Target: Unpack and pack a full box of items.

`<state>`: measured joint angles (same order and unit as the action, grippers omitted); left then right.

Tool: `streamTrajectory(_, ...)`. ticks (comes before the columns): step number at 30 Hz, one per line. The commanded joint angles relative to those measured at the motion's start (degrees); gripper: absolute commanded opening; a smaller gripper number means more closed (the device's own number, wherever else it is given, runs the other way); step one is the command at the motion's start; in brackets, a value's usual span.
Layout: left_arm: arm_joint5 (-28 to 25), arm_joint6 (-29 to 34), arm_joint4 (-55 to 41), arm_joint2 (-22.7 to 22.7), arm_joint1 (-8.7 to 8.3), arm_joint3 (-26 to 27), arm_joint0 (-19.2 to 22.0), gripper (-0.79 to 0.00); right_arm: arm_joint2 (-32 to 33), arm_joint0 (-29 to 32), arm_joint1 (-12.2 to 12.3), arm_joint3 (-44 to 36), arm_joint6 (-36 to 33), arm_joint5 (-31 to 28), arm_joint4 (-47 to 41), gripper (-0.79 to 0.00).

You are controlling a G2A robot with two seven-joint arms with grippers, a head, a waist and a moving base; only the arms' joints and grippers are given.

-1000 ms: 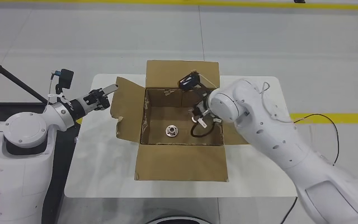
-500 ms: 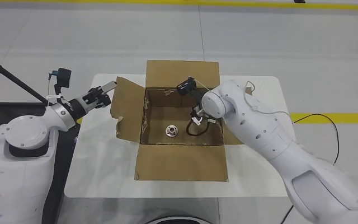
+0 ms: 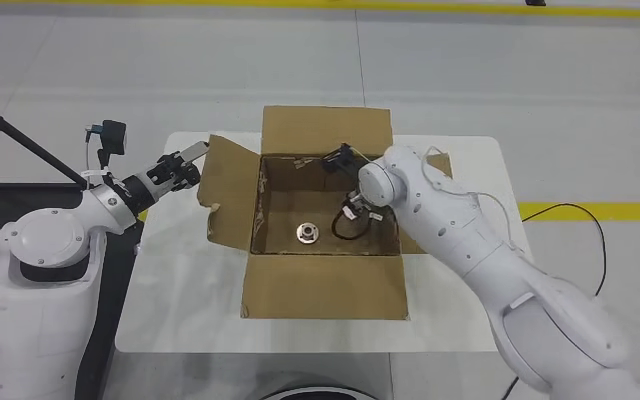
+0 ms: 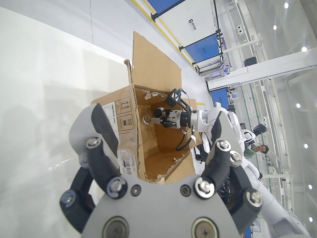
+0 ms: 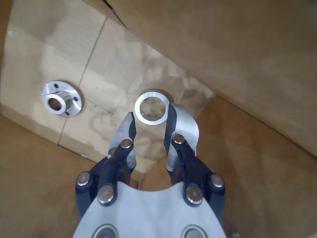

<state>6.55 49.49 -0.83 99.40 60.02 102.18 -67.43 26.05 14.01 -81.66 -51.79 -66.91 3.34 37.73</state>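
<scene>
Right gripper (image 5: 151,111) reaching for silver metal ring (image 5: 151,122) inside brown cardboard box (image 5: 247,50).
Silver flanged hub (image 5: 72,95) at 9 o'clock; packing looks barely begun.

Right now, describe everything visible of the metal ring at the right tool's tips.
The metal ring is a plain, flat, silvery band with a wide open centre, looking like machined aluminium. It is inside the cardboard box, face toward the wrist camera, apart from the flanged hub on the box floor. The right tool is reaching for it with both fingertips still apart.
</scene>
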Motion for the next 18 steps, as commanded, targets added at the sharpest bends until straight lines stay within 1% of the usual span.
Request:
streamTrajectory(1,0.0,0.0,0.0,0.0,0.00,0.0,0.0,0.000,-0.3,-0.1,-0.7,1.7,0.5,-0.2,0.1,-0.493)
streamTrajectory(4,0.0,0.0,0.0,0.0,0.00,0.0,0.0,0.000,-0.5,-0.3,-1.6,3.6,1.0,-0.5,0.1,-0.520)
streamTrajectory(11,0.0,0.0,0.0,0.0,0.00,0.0,0.0,0.000,-0.8,-0.5,-3.3,6.7,1.4,-1.5,0.2,-0.536)
streamTrajectory(18,0.0,0.0,0.0,0.0,0.00,0.0,0.0,0.000,-0.6,-0.6,-4.3,8.1,0.9,-2.2,1.0,-0.545)
